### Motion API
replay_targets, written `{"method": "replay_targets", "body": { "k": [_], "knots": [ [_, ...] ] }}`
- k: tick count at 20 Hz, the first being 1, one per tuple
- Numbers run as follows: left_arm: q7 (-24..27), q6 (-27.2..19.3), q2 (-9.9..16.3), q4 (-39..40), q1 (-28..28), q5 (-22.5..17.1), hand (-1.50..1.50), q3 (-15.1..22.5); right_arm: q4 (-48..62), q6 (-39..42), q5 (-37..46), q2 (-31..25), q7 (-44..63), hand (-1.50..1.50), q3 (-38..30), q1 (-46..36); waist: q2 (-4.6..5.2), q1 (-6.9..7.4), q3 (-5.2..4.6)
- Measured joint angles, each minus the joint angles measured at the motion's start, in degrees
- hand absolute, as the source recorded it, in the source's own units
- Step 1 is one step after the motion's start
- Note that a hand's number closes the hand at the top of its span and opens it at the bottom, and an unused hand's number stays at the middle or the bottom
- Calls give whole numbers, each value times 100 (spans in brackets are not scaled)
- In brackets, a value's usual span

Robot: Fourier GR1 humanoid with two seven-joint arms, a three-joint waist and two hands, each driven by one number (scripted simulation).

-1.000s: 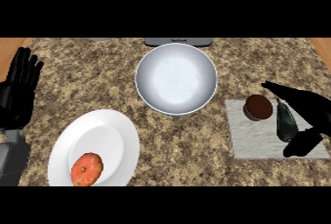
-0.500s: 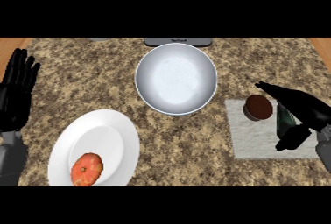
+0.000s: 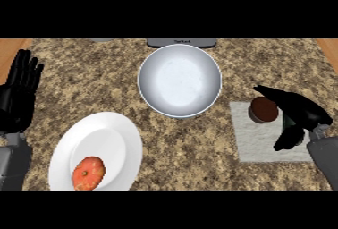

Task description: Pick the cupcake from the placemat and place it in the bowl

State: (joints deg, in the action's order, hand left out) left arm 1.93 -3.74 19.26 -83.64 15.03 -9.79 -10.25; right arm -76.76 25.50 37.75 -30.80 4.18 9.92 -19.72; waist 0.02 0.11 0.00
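Moved in since the earlier frame: right hand [image 3: 297, 117], now closer over the placemat [image 3: 264, 138], fingers spread wide just right of the cupcake [image 3: 263, 109] without closing on it. Sits at the placemat's upper edge, brown top showing, right side partly hidden behind the hand; contact hard to make out. Left of the placemat, the bowl [image 3: 179, 80]. Lower left of the bowl, a white plate [image 3: 112, 134] carrying an orange fruit [image 3: 88, 172], cut off below. Far left of the bowl, unchanged, left hand [image 3: 19, 96] resting open, fingers up.
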Motion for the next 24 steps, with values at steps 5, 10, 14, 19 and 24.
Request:
{"method": "replay_targets", "body": {
  "k": [5, 10, 14, 19, 24],
  "knots": [
    [-94, 12, -94, -147, -19, 70, 0, -12, 388, 33, 311, 184, -215, -150, -168, -149, 0, 7, 0],
    [-214, 83, -112, -297, -73, 83, 0, -76, 843, -59, 644, 396, -334, -150, -268, -248, -1, 10, 0],
    [-286, 269, 16, -332, -71, -5, 0, -240, 1257, -213, 902, 505, -429, -150, -350, -326, 1, 13, 0],
    [-95, 326, -46, -103, -37, 43, 0, -301, 1778, -450, 1192, 608, -661, 150, -399, -509, 0, 12, -5],
    [-150, 334, -70, -229, -81, 74, 0, -310, 2130, -1016, 1349, 658, -1218, 150, -528, -617, -18, 18, -29]
  ]
}}
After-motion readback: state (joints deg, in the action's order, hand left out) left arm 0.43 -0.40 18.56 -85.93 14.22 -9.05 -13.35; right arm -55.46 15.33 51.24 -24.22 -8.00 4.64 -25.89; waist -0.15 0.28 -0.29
